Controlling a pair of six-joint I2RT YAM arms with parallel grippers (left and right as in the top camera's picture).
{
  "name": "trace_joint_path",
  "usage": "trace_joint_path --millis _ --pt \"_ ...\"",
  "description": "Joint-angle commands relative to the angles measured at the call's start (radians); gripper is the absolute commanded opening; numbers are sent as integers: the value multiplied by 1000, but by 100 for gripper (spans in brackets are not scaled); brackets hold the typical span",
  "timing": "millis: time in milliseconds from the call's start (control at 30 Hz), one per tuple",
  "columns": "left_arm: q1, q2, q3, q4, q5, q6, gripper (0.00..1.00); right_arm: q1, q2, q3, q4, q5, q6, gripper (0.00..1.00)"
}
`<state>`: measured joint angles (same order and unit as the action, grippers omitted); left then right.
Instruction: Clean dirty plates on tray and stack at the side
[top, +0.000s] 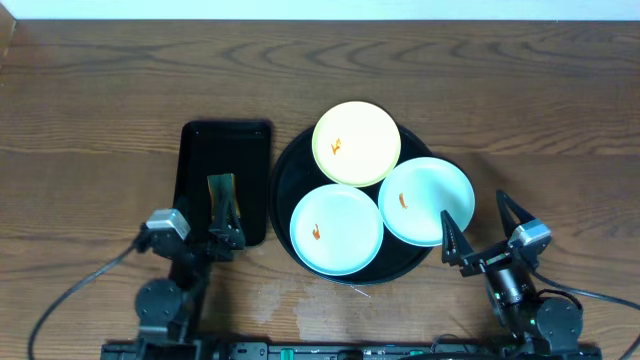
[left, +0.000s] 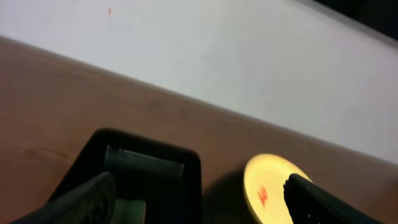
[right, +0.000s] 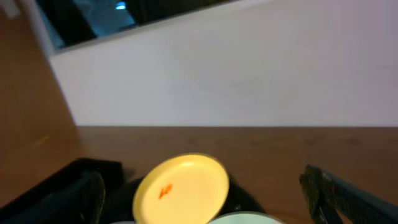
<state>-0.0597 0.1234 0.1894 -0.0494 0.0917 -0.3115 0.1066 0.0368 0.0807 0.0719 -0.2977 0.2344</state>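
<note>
Three plates lie on the round black tray (top: 285, 175), each with an orange smear. The pale yellow plate (top: 356, 143) is at the back, one mint plate (top: 336, 228) at the front left, and the other mint plate (top: 426, 200) on the right, overhanging the rim. My left gripper (top: 226, 228) is open over the near end of the rectangular tray, left of the plates. My right gripper (top: 482, 225) is open just right of the right mint plate, holding nothing. The right wrist view shows the yellow plate (right: 183, 186) between the spread fingers (right: 348, 196).
A narrow rectangular black tray (top: 225, 145) lies left of the round tray, with an olive sponge-like pad (top: 222, 190) in it. The left wrist view shows that tray (left: 149, 162) and the yellow plate (left: 264, 186). Bare wooden table surrounds both trays.
</note>
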Motion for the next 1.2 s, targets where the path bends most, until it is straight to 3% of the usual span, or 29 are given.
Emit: trace_joint_path --millis 0,367,533,733,767,800,833,1033,1167 --pt "6 195 267 -134 32 35 87 -8 127 185 -84 -43 -2 99" --pt "6 819 874 -684 34 38 87 -8 858 796 -637 -44 -7 99" --pt "6 933 912 -739 71 30 87 -8 1117 995 -802 -57 -9 99" --pt "6 998 912 -785 110 31 88 -8 1253 1021 -768 -210 -3 99" --pt "6 1003 912 -798 102 37 85 -8 1265 1021 -767 -225 -4 99" --pt "6 1009 911 -809 76 48 59 -8 1276 1021 -768 -232 -4 99" --pt "6 1017 905 -816 42 29 55 -8 1283 1021 -768 -232 -4 98" --pt "6 1122 817 -808 -145 -106 54 3 1291 1021 -771 -231 -41 93" --pt "6 1269 769 -691 -145 -84 33 27 1291 1021 -769 -229 -52 94"
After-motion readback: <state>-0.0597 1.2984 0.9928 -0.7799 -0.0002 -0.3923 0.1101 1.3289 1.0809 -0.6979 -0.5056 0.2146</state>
